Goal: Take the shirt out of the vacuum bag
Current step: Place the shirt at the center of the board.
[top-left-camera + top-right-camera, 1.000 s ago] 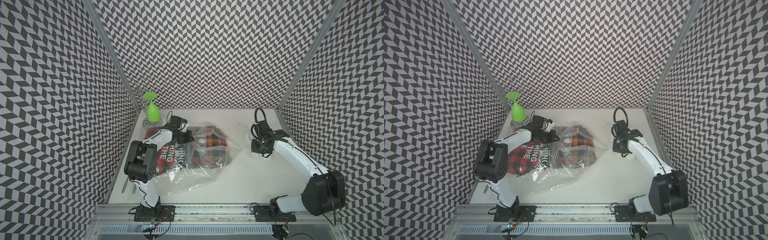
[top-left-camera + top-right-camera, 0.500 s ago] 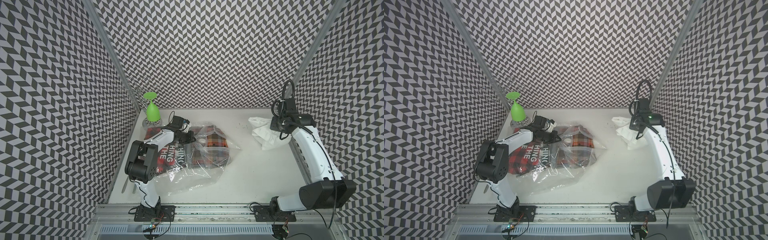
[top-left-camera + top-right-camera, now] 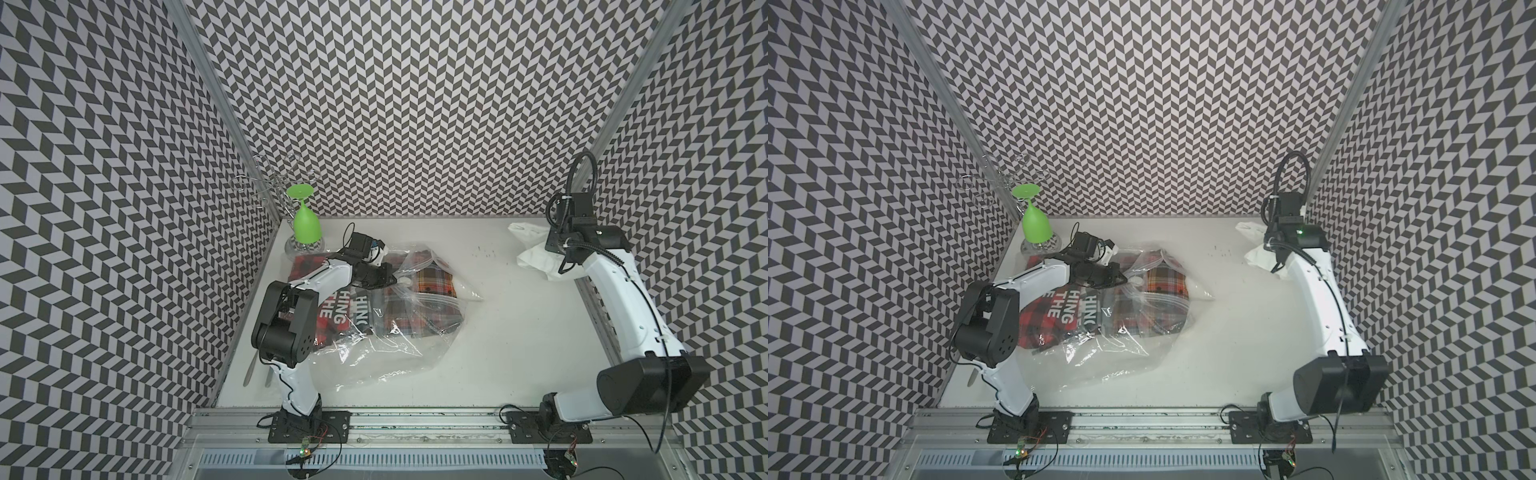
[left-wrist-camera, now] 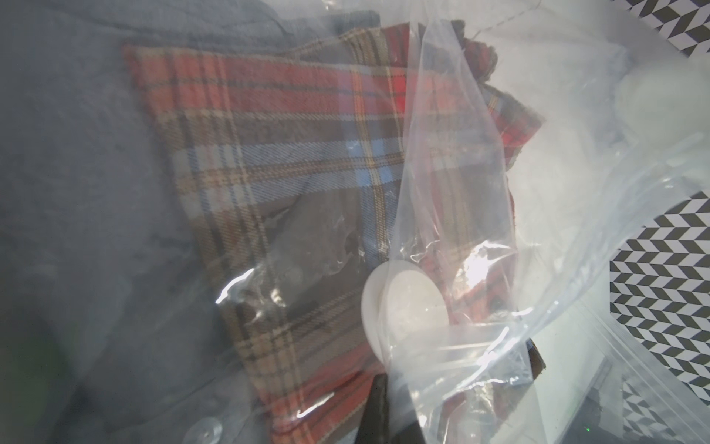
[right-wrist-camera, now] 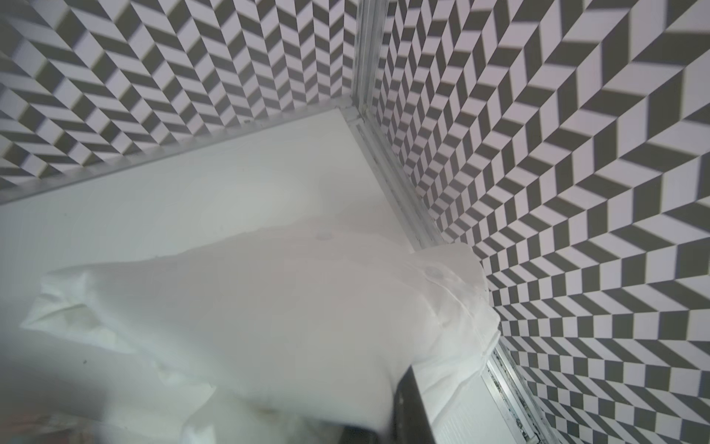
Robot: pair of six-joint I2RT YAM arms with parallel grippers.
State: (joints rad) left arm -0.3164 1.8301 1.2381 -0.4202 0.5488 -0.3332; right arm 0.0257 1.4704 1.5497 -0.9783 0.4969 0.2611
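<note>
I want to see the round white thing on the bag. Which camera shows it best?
The left wrist view: the valve disc looms large. Both top views show a tiny dot; the right wrist view shows none.

**Fig. Non-task items on the white worktop (image 3: 519,332), enclosed by chevron-patterned walls.**
A green goblet (image 3: 306,224) sits inverted on a wire rack (image 3: 272,187), near the left tool (image 3: 390,279) and behind it. Two grey utensil handles (image 3: 252,371) lie well apart from it, frontward.
</note>
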